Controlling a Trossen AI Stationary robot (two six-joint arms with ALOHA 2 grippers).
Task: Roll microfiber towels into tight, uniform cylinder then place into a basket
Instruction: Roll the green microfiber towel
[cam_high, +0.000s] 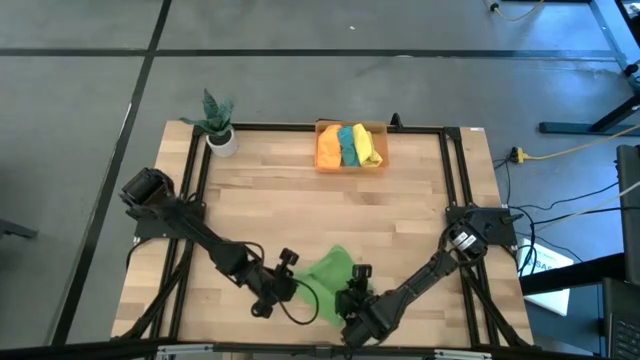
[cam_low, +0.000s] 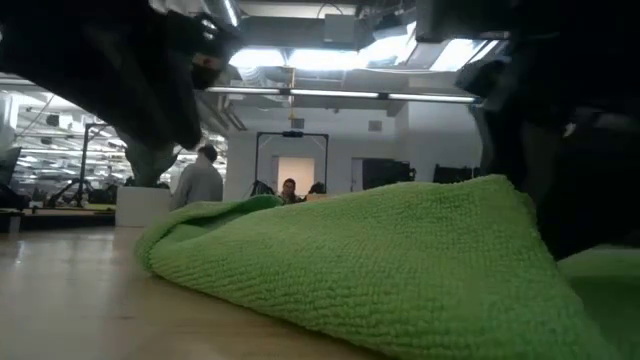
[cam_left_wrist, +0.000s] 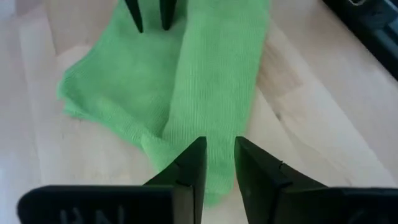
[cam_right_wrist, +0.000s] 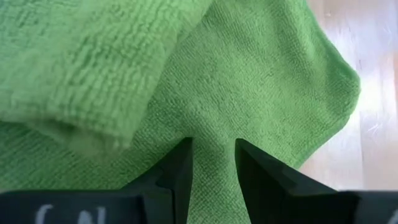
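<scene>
Inside, basket (cam_high: 351, 164), orange, teal, yellow towels (cam_high: 350, 146)

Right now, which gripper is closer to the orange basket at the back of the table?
Left, though only slightly. The left gripper sits at the green towel's left edge; the right gripper is at its front right, a little farther from the basket. Both are far off.

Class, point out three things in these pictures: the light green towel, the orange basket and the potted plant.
light green towel (cam_high: 330, 272): high view, middle of the cloth.
orange basket (cam_high: 322, 159): high view, left wall.
potted plant (cam_high: 222, 141): high view, white pot.
</scene>
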